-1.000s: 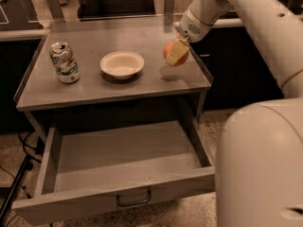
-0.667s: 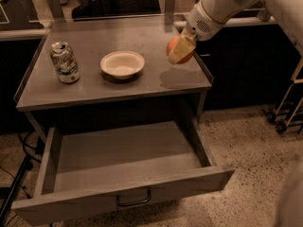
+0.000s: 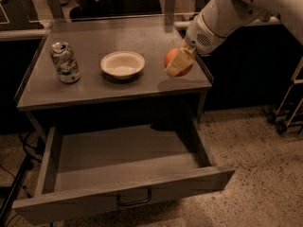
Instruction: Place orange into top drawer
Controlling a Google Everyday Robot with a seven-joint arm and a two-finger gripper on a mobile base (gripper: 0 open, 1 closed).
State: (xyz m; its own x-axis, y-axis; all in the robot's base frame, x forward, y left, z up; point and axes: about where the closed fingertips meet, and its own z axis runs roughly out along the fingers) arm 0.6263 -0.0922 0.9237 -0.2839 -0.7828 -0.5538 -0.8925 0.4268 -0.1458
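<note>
My gripper [image 3: 178, 63] is shut on the orange [image 3: 173, 60], a small round fruit partly hidden by a pale finger. It holds the orange in the air over the right end of the grey tabletop [image 3: 94, 86], near the front right corner. The white arm comes in from the upper right. The top drawer [image 3: 123, 167] stands pulled out below the tabletop, wide and shallow, with nothing inside. Its flat front panel carries a dark curved wire handle [image 3: 134, 200].
A white bowl [image 3: 122, 64] sits mid-table and a drink can [image 3: 66, 63] stands at the left. A dark counter runs behind the table. A wheeled cart frame [image 3: 289, 105] stands on the speckled floor at the right.
The gripper with the orange has moved forward, toward the table's front right corner. The arm's large near segment has left the lower right of the view.
</note>
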